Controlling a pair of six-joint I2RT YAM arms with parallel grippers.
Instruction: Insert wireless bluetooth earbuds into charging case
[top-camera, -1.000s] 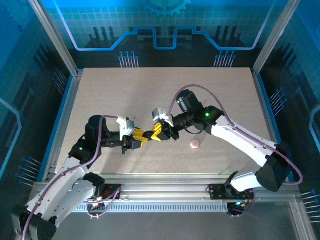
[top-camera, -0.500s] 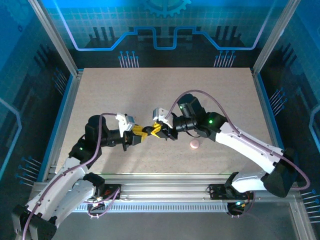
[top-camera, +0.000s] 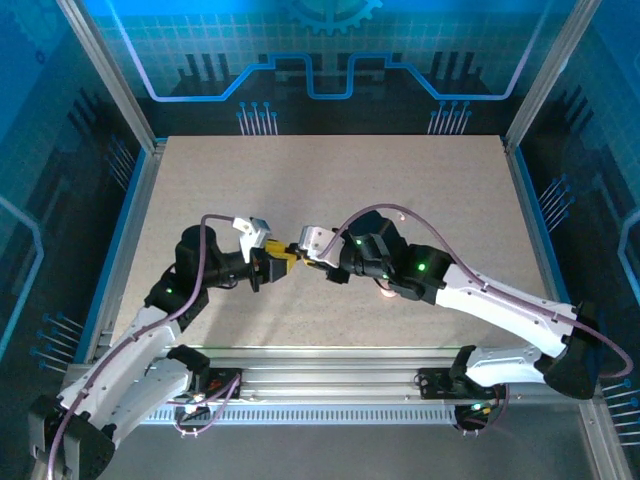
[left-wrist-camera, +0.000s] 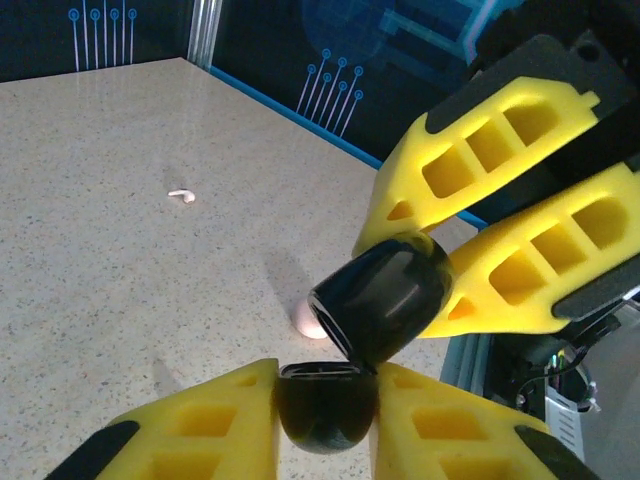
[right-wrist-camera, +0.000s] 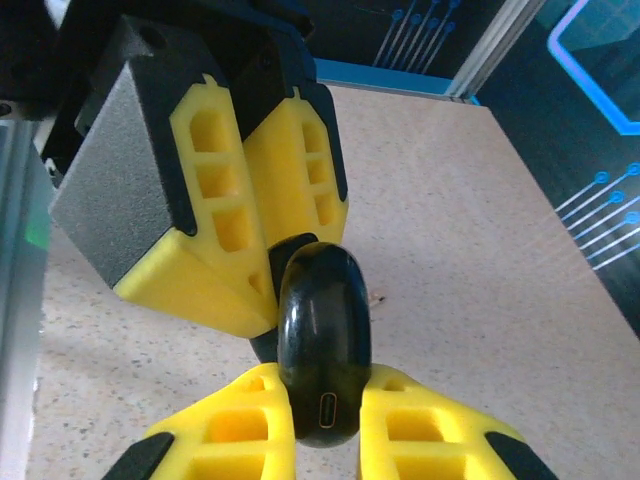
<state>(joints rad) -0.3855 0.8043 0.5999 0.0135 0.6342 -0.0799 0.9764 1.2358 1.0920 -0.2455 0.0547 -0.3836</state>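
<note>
Elbows bent inward, left gripper and right gripper meet tip to tip, each pinching the case.

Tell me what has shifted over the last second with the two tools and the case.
Both tools travelled together away from the near edge of the table, and the right arm stretched out lower and flatter. Nothing was visibly taken or let go: the left tool and right tool each clamp the black case. The pink piece stayed put.

right tool gripping case, left tool behind
</note>
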